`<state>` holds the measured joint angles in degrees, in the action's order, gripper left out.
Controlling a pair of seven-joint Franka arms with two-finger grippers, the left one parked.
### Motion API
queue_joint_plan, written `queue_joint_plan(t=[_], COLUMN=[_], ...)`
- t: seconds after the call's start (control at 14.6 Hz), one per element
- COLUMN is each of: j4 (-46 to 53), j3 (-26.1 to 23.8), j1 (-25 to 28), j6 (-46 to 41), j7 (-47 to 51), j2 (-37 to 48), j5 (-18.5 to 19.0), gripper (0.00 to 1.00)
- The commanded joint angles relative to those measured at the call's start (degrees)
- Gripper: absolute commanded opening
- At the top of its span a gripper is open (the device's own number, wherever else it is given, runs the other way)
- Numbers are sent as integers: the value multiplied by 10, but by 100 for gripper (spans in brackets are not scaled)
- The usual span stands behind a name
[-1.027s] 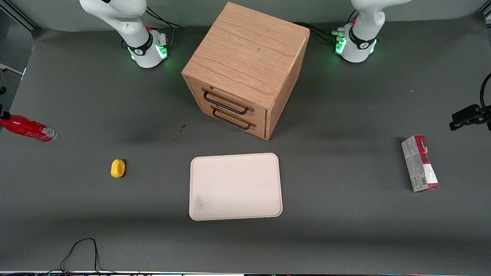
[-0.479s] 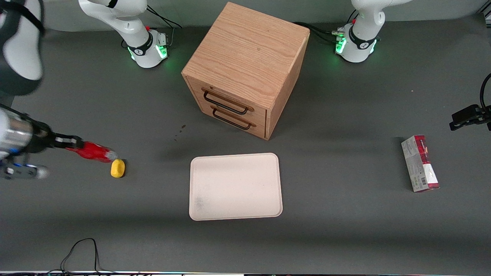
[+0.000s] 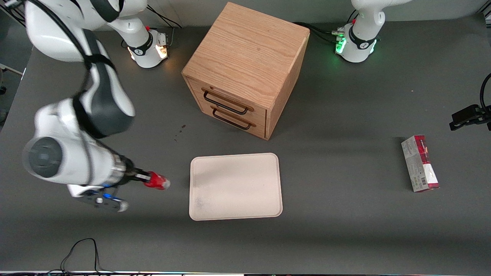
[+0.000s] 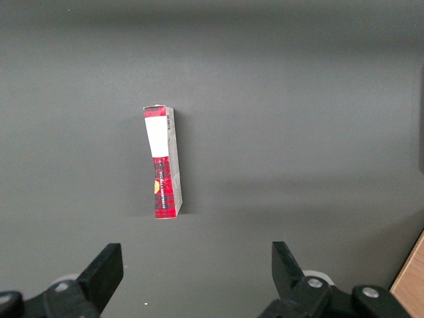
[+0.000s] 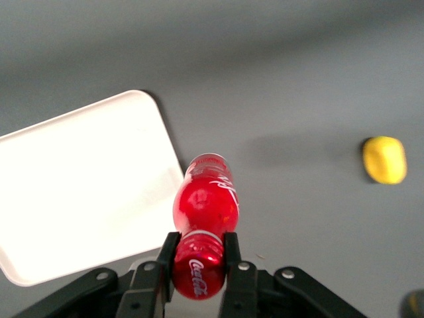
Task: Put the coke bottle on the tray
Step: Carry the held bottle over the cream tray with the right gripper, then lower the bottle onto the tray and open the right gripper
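Observation:
The coke bottle [image 3: 155, 181] is a small red bottle with a red cap and silvery base, held above the table beside the tray's edge toward the working arm's end. My right gripper [image 3: 142, 178] is shut on its cap end, the base pointing toward the tray [image 3: 234, 186], a flat cream-white rectangle in front of the cabinet. In the right wrist view the fingers [image 5: 165, 255] clamp the cap of the bottle [image 5: 205, 209], and the tray [image 5: 79, 185] lies just beside it below.
A wooden drawer cabinet [image 3: 245, 65] stands farther from the camera than the tray. A yellow oval lump [image 5: 384, 159] lies on the table, hidden by the arm in the front view. A red-and-grey carton [image 3: 420, 163] lies toward the parked arm's end.
My right arm has swept in from the working arm's end of the table, carrying the coke bottle past the yellow lump to just beside the tray.

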<state>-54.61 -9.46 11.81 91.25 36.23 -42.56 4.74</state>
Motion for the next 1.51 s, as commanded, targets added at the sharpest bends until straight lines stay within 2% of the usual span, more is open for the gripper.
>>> queue_joint_plan(t=[0.0,0.55,1.23,1.3,1.37,1.44], j4=[37,37,31,31,30,30], j3=[1,2,2,2,3,3], j1=[20,47,52,52,54,57], j6=[28,126,149,149,149,149], j7=[31,122,144,144,144,144], j2=[-39,-89,-106,-106,-106,-106], j5=[13,13,12,13,16,27], gripper=[0,0,0,46,97,100])
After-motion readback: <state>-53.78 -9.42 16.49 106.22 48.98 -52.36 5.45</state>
